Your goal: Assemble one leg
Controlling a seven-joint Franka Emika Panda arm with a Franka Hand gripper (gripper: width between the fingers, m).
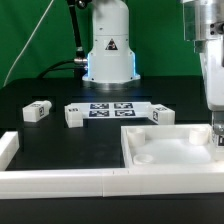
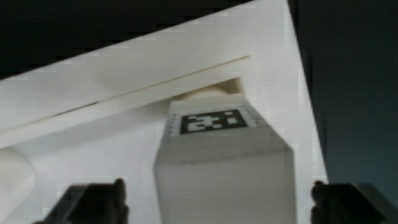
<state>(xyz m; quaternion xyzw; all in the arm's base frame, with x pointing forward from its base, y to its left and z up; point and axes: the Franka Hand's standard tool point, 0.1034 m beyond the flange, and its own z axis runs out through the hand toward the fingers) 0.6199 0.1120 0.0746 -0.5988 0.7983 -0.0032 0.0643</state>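
In the wrist view a leg (image 2: 222, 165), a stubby white post with a black-and-white tag (image 2: 214, 122) on its far end, stands upright in a corner of the large white panel (image 2: 107, 100) between my fingers. My gripper (image 2: 221, 205) is open; the dark fingertips (image 2: 93, 202) stand on either side of the leg with small gaps. In the exterior view my gripper (image 1: 214, 132) is low over the right edge of the panel (image 1: 165, 148), and this leg is partly visible there. Three other legs lie on the black table: one (image 1: 37, 111) at the left, one (image 1: 74, 116) and one (image 1: 163, 115).
The marker board (image 1: 110, 108) lies in the middle in front of the robot base (image 1: 108, 55). A white wall (image 1: 60, 181) runs along the front edge, with a raised end (image 1: 8, 148) at the exterior view's left.
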